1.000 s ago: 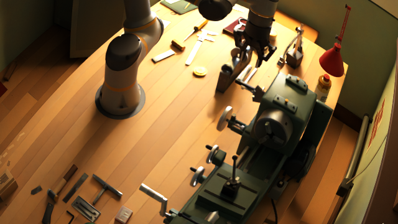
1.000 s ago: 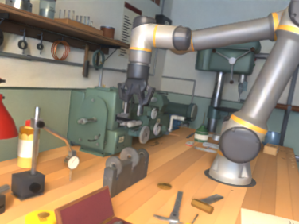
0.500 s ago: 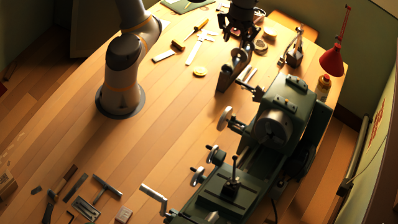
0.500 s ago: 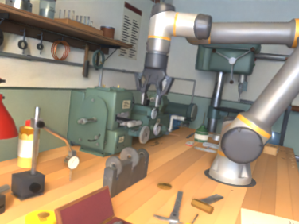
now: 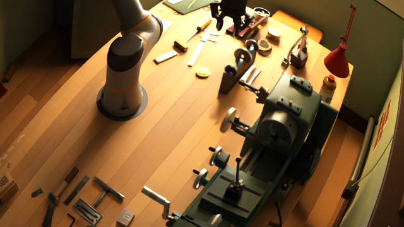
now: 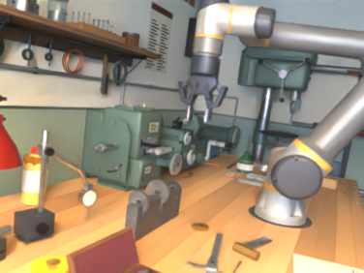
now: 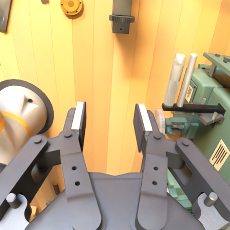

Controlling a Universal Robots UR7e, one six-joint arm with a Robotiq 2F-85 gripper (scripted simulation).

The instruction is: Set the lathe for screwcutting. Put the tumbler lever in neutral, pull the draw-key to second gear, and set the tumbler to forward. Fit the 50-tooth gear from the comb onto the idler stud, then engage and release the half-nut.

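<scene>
The gear comb [image 5: 235, 70] [image 6: 152, 205] stands on the bench left of the lathe's headstock, with disc-shaped gears in its slots; their tooth counts are too small to read. The green lathe [image 5: 268, 135] [image 6: 145, 145] has levers on the headstock's end face [image 6: 107, 146] and two knurled handles on a black bar [image 7: 182, 83]. My gripper [image 5: 225, 19] [image 6: 199, 115] [image 7: 109, 119] hangs high above the bench, between my arm's base and the lathe. It is partly open and holds nothing.
My arm's base [image 5: 121, 97] [image 6: 283, 193] stands mid-bench. Rulers, a screwdriver and a brass disc [image 5: 203, 72] lie between the base and the comb. A dial-gauge stand [image 5: 298, 53], a red lamp [image 5: 337, 60] and a bottle [image 5: 328, 85] crowd the far corner.
</scene>
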